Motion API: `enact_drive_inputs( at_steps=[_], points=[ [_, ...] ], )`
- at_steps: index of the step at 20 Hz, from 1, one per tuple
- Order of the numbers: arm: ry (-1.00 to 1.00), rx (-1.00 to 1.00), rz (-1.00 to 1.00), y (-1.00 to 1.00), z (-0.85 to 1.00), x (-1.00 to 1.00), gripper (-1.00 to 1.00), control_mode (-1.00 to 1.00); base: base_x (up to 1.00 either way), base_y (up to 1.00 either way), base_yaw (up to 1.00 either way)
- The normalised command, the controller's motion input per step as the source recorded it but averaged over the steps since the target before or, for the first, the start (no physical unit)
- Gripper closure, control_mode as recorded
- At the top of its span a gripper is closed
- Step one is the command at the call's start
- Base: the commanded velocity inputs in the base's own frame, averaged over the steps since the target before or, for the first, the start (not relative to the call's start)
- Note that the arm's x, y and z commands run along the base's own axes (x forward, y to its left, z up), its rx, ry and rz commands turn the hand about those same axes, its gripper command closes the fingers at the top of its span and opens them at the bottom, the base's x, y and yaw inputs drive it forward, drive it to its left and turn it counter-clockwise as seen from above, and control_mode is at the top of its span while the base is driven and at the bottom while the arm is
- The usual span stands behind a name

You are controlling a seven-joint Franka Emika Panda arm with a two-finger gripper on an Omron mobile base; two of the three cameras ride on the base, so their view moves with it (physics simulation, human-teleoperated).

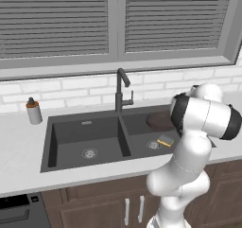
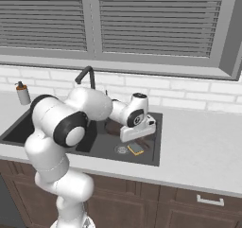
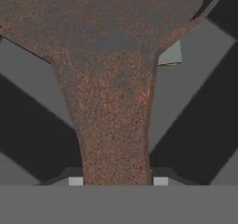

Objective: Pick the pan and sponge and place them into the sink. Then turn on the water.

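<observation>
Pincer [image 3: 114,181] closed on the long handle of the round dark brown frying pan [image 3: 111,79], held over the right basin of the dark grey double-basin sink [image 1: 71,127]. Small yellow rectangular sponge [image 1: 165,140] lies on that basin's floor. No legible writing.

The arm bends forward and down, its gripper [image 3: 114,181] apparently clamped shut.
</observation>
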Motion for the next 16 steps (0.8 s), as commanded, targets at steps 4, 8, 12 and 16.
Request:
enact_drive_inputs(
  at_steps=[4, 8, 12, 16],
  points=[
    [0.2, 0.0, 0.31, 0.31, -0.23, 0.13, 1.0, -1.0, 0.0, 0.0, 0.0],
    [0.18, 0.0, 0.26, 0.31, -0.26, 0.33, 1.0, -1.0, 0.0, 0.0, 0.0],
    [0.16, 0.0, 0.24, 0.31, -0.3, 0.37, 1.0, -1.0, 0.0, 0.0, 0.0],
    [0.12, 0.0, 0.21, 0.07, -0.29, 0.32, 1.0, -1.0, 0.0, 0.0, 0.0]
  ],
)
